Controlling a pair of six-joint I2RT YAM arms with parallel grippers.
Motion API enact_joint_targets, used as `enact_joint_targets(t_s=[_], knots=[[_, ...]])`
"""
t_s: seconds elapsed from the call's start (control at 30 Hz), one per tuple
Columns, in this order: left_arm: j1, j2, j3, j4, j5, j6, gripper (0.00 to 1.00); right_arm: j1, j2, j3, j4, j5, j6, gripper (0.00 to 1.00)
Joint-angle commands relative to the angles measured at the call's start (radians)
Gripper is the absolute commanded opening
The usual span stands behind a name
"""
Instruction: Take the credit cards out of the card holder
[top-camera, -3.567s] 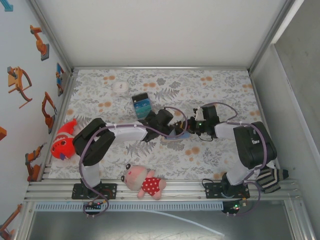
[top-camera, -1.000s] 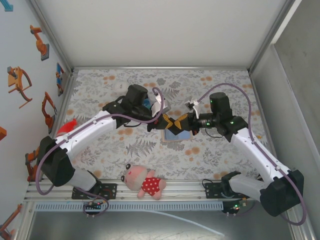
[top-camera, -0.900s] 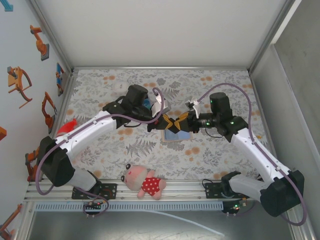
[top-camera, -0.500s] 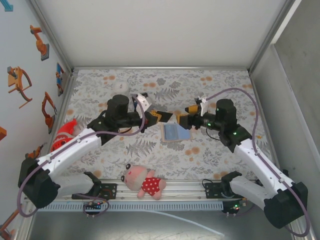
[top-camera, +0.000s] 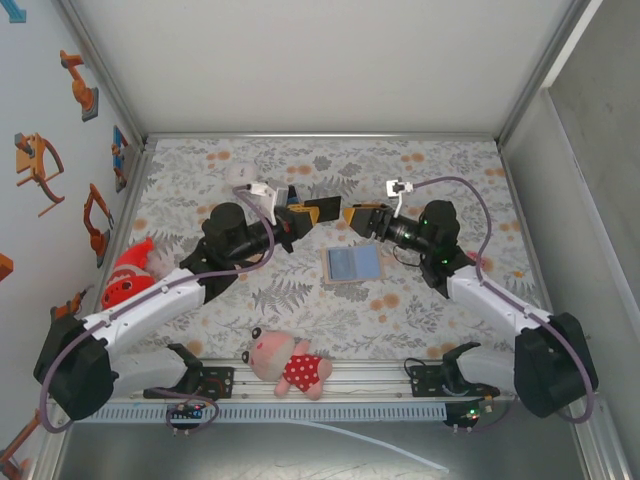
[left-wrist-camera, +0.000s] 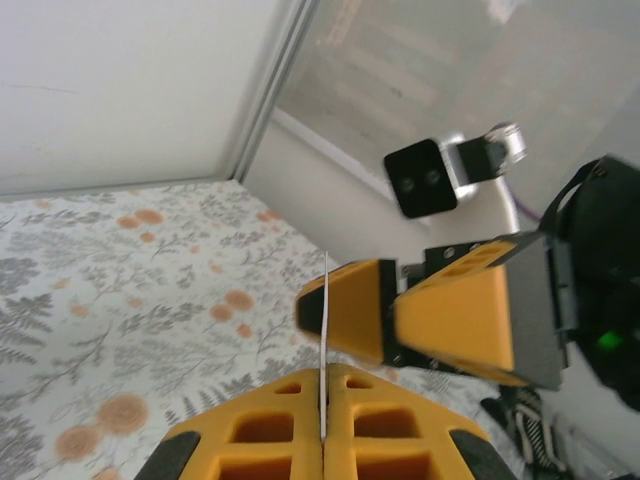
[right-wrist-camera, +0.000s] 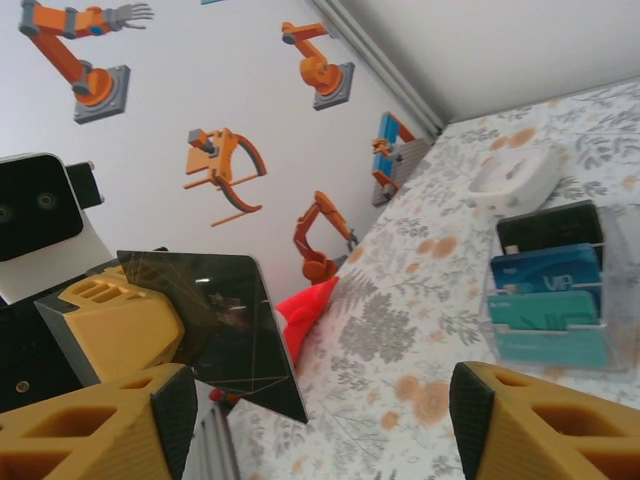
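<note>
From the left, I see my left gripper (top-camera: 312, 210) pinched on a dark card (right-wrist-camera: 225, 320), my right gripper (top-camera: 352, 216) facing it with jaws apart, and the card holder (top-camera: 352, 264) lying open nearer the bases, blue-grey faces up, long axis left-to-right, on the floral table (top-camera: 450, 170) inside white walls (top-camera: 330, 60).

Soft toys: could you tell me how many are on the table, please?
3: a red one at the left edge, a pig in a spotted dress at the near edge, a black-and-white striped one at the near right corner.
</note>
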Motion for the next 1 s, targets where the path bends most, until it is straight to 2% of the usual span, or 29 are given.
enact_joint_targets(t_s=[0.0,0.2,0.33,0.5,0.73,0.9,0.97], knots=[[0.002,0.02,0.004,0.134,0.042,-0.081,0.0,0.005,0.032,0.036,0.206,-0.073,0.094,0.66],[0.002,0.067,0.007,0.2,0.06,-0.118,0.0,0.029,0.062,0.047,0.327,-0.118,0.124,0.61],[0.002,0.089,0.011,0.228,0.067,-0.132,0.0,0.036,0.074,0.064,0.329,-0.13,0.123,0.5],[0.003,0.099,0.019,0.23,0.076,-0.131,0.03,0.039,0.084,0.082,0.331,-0.149,0.121,0.24],[0.008,0.089,0.022,0.201,0.082,-0.119,0.08,0.039,0.079,0.088,0.33,-0.161,0.109,0.01],[0.012,0.07,0.027,0.157,0.081,-0.096,0.16,0.04,0.069,0.078,0.32,-0.169,0.093,0.0],[0.014,0.058,0.033,0.129,0.084,-0.078,0.25,0.039,0.063,0.075,0.304,-0.177,0.078,0.0]])
